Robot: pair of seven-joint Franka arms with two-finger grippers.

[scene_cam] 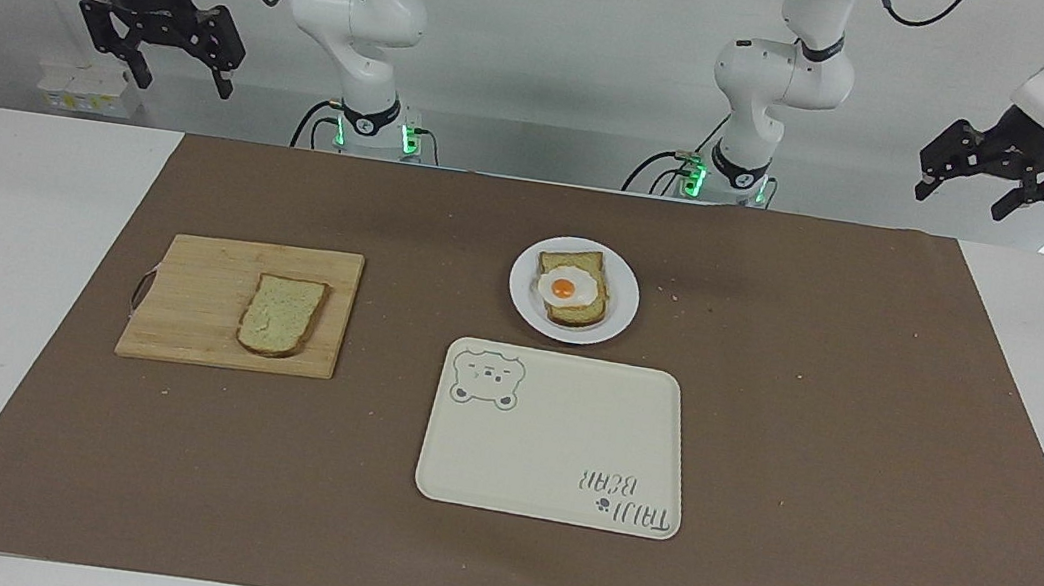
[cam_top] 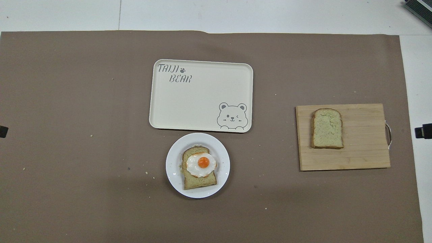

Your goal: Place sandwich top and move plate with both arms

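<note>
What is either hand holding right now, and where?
Nothing. Both the left hand and right hand hang open and empty, raised; the bread slice lies untouched on the cutting board.

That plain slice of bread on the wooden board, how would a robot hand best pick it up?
Probably from straight above, with the fingers closing on its two long crust edges. The sandwich top lies flat on the cutting board, so nothing can slip beneath it. The right gripper, open at that end of the table, is best placed.
</note>
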